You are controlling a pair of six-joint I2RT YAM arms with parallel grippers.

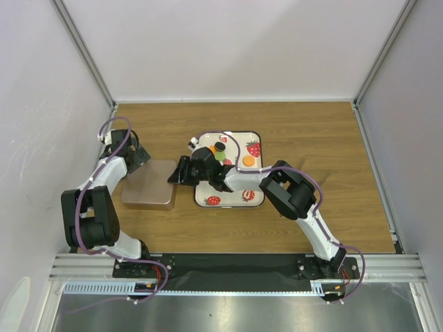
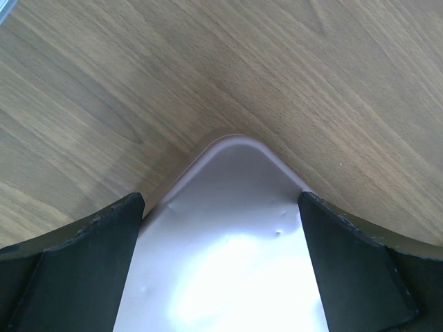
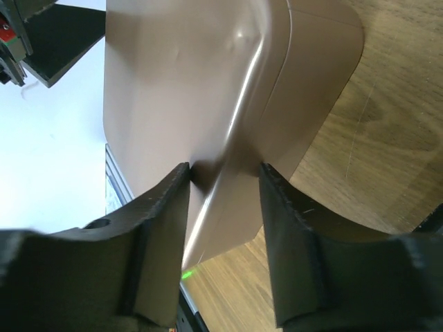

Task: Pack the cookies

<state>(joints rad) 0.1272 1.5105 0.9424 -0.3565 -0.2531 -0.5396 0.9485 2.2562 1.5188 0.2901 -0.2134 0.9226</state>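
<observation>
Several cookies lie on a white plate [image 1: 230, 199] printed with strawberries: an orange cookie [image 1: 248, 160], a green one [image 1: 220, 156] and a black one [image 1: 220, 146]. Left of the plate lies a flat pinkish-brown box [image 1: 149, 183]. My right gripper [image 1: 178, 173] reaches over the plate to the box's right edge. In the right wrist view its fingers [image 3: 225, 169] stand on either side of the box's thin edge [image 3: 228, 138], with both fingertips touching the box. My left gripper [image 2: 221, 199] is wide open over the box's far left corner [image 2: 235, 159], holding nothing.
White walls with metal posts close in the wooden table [image 1: 311, 131] at the back and on both sides. My right arm's forearm [image 1: 287, 190] lies across the plate's right side. A black mat [image 1: 228, 266] runs along the near edge.
</observation>
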